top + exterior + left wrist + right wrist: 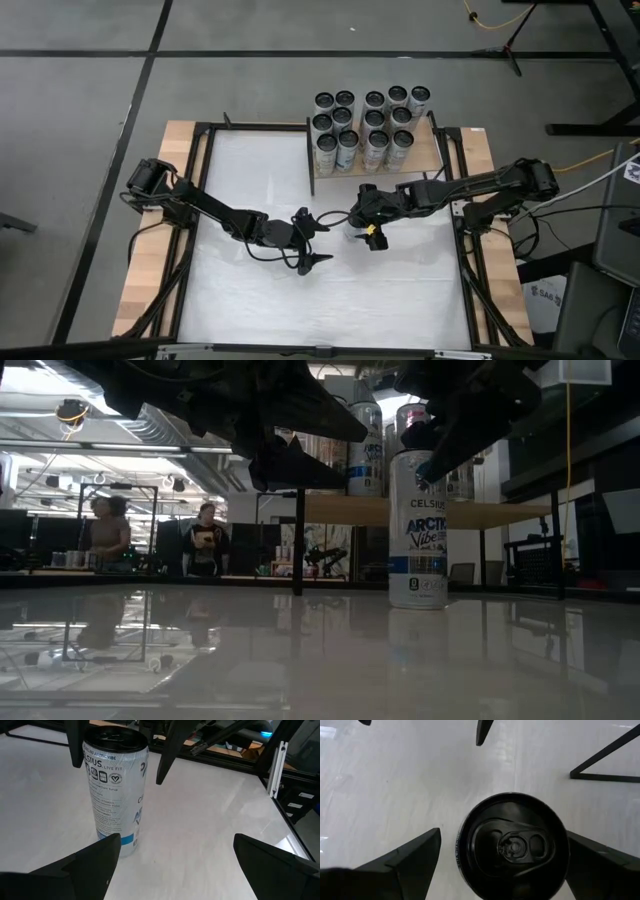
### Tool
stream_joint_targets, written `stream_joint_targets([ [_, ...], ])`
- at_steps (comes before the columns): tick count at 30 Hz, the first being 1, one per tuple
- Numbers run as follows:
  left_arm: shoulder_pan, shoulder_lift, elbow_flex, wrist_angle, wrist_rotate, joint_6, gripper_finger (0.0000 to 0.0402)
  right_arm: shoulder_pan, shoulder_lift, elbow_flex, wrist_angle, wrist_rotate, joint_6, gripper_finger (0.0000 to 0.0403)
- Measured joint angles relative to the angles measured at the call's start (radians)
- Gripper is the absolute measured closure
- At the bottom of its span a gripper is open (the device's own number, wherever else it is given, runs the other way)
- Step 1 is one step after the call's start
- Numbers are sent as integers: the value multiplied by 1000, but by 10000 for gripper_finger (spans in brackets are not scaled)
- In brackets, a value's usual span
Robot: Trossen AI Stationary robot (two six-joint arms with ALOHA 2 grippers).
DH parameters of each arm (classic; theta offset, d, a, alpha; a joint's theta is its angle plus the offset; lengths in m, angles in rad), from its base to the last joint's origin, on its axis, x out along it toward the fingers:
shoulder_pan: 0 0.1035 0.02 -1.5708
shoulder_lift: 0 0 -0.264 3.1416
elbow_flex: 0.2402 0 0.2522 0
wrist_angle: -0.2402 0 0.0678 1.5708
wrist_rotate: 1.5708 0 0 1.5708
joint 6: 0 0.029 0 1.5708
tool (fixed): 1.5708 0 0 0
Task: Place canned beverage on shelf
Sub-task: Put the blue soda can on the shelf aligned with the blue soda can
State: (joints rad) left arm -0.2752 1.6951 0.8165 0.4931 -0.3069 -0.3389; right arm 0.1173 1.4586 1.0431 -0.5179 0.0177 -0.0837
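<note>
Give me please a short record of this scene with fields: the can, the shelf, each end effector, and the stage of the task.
can on table: one white can standing upright on the white tabletop, in front of the shelf
shelf: pale wooden board on black posts, already carrying many upright cans
right end effector: open, above the can, one finger on each side, not closed on it
left end effector: open, beside the can, holding nothing
stage: can not yet grasped, not yet on shelf
</note>
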Motion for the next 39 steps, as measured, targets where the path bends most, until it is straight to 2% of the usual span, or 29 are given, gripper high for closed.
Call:
stream_joint_targets([
  [5, 0, 0, 0, 0, 0, 1, 20, 0, 0, 0, 0, 0, 0, 61],
  [14, 1, 0, 0, 0, -26, 1, 20, 0, -1, 9, -9, 4, 1, 169],
  [20, 1, 0, 0, 0, -26, 1, 20, 0, -5, 101, -142, -6, 11, 169],
  [27, 1, 0, 1, -10, -26, 2, 20, 1, -40, 296, -419, -12, 8, 158],
  [34, 2, 0, 1, -16, -26, 2, 20, 1, -119, 491, -654, -11, 11, 162],
  [39, 2, 0, 1, -16, -26, 2, 20, 1, -218, 557, -781, -11, 52, 159],
])
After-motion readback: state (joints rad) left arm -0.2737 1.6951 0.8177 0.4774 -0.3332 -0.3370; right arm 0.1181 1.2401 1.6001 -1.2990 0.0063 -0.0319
